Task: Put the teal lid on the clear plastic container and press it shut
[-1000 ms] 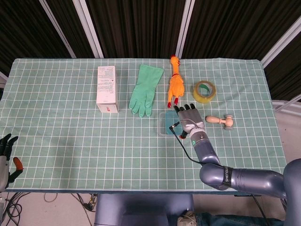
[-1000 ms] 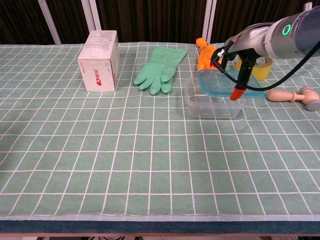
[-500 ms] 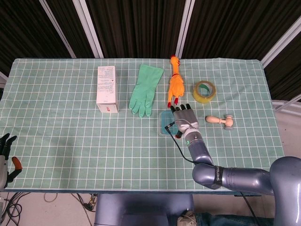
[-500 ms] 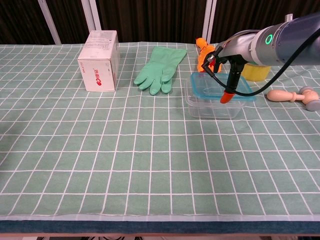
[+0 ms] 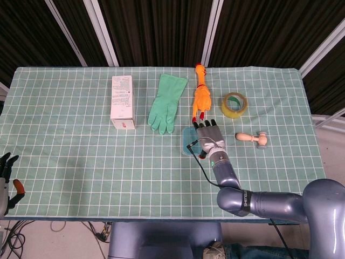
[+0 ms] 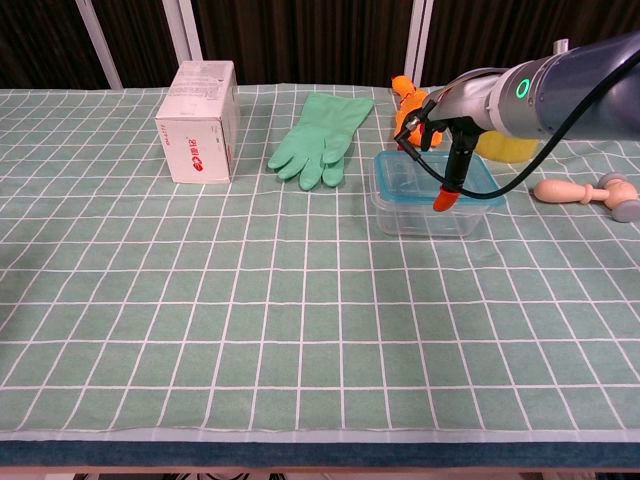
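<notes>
Since a second ago, your right hand point(image 6: 447, 150) has carried the teal lid point(image 6: 425, 176) leftward and down, so it now sits on the clear plastic container point(image 6: 428, 209) instead of hanging tilted off its right side. Whether the fingers point(image 5: 208, 125) still pinch the lid or only rest flat on it, you cannot tell from either view. Your left hand point(image 5: 6, 171) hangs off the worktop point(image 5: 70, 162), fingers spread, holding nothing.

To finish well, check that all the lid's edges line up with the container rim, then press straight down, working around the edge so no corner springs up.

Count on the worktop: one lid, one container, one white box point(image 5: 122, 102), one green glove point(image 5: 166, 102), one rubber chicken point(image 5: 201, 95), one tape roll point(image 5: 234, 104), one wooden tool point(image 5: 253, 138).
</notes>
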Motion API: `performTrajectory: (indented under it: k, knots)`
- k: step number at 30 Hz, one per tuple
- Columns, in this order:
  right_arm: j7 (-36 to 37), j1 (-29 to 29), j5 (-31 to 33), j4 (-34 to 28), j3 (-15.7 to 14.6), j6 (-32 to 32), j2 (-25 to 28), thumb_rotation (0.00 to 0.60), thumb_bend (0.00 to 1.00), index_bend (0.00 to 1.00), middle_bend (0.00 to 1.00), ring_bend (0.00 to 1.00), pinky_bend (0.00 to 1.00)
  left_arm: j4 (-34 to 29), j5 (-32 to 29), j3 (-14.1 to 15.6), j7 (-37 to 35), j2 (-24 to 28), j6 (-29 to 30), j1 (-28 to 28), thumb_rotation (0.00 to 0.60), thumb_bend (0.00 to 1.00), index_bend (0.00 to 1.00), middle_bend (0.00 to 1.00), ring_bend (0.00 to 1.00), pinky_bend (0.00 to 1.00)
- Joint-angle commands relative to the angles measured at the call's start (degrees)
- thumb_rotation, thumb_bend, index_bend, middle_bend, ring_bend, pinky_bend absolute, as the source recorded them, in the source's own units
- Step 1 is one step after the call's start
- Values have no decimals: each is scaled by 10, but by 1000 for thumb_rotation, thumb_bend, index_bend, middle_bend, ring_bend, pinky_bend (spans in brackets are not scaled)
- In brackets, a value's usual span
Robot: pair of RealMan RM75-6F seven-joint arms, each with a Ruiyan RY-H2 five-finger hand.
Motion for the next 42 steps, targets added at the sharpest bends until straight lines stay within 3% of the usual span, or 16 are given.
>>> performTrajectory:
  k: [1, 42]
  knots:
    - [-1, 1, 1, 1, 0, 0, -2, 600, 206, 0, 462, 90, 0, -1, 0, 0, -1, 0, 0, 0, 600, 752, 106, 0, 0, 0]
    - [-28, 5, 12, 6, 12, 39, -30, 600, 206, 0, 465, 95, 0, -5, -6, -1, 1, 4, 1, -2, 600, 752, 106, 0, 0, 0]
